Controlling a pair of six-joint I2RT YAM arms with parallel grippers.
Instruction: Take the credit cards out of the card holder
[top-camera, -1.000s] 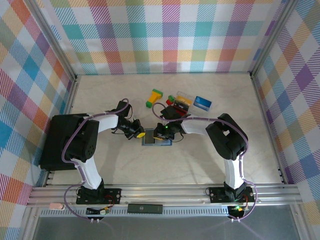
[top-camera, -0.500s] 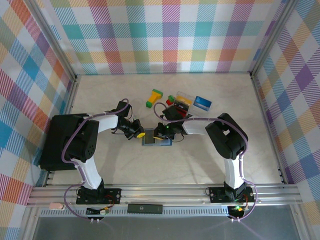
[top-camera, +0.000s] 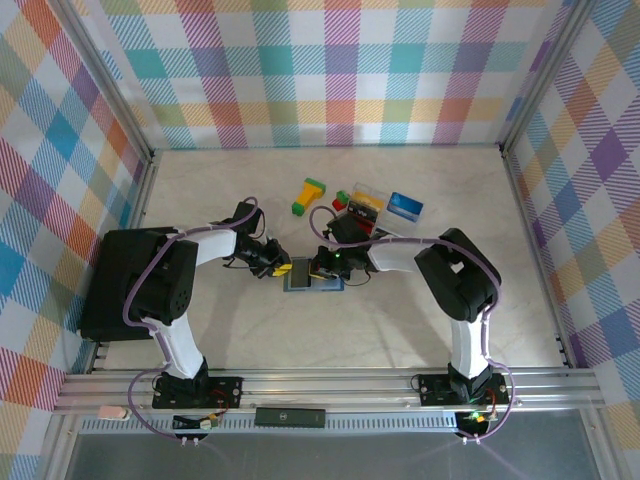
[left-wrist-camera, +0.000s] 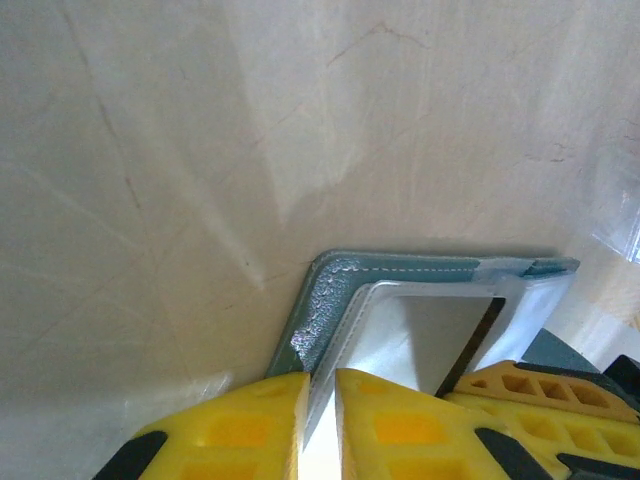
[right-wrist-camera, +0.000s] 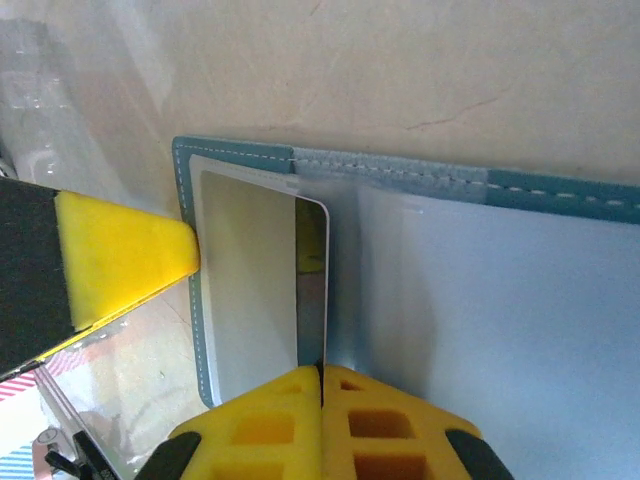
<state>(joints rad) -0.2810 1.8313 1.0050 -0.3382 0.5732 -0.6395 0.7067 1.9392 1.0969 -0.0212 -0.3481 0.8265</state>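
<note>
Since the earlier look, my right end effector (right-wrist-camera: 322, 385) had closed the last of its gap. Its yellow pads were pressed together on the free edge of the pale grey card (right-wrist-camera: 255, 280), which still sat mostly inside the left pocket of the card holder (right-wrist-camera: 500, 300). My right forearm had stayed in about the same place in the overhead view.

My left end effector (left-wrist-camera: 320, 420) had eased at the same time. Its fingers straddled the holder's left edge with a narrow slit between them, and I could not tell whether they still gripped the cover or only bracketed it.

The holder lay open and flat near the middle of the counter (top-camera: 400, 330), a little toward the near edge, directly under both wrists. A blue card (top-camera: 405, 206) and a yellow-and-black card (top-camera: 366, 203) already lay out toward the far edge, right of centre.

I judged that the grip on the grey card was now made, so the next step was to pull it sideways out of its pocket. The slackening left hold worried me. If it let go altogether, the holder could slide along with the card instead of releasing it.
</note>
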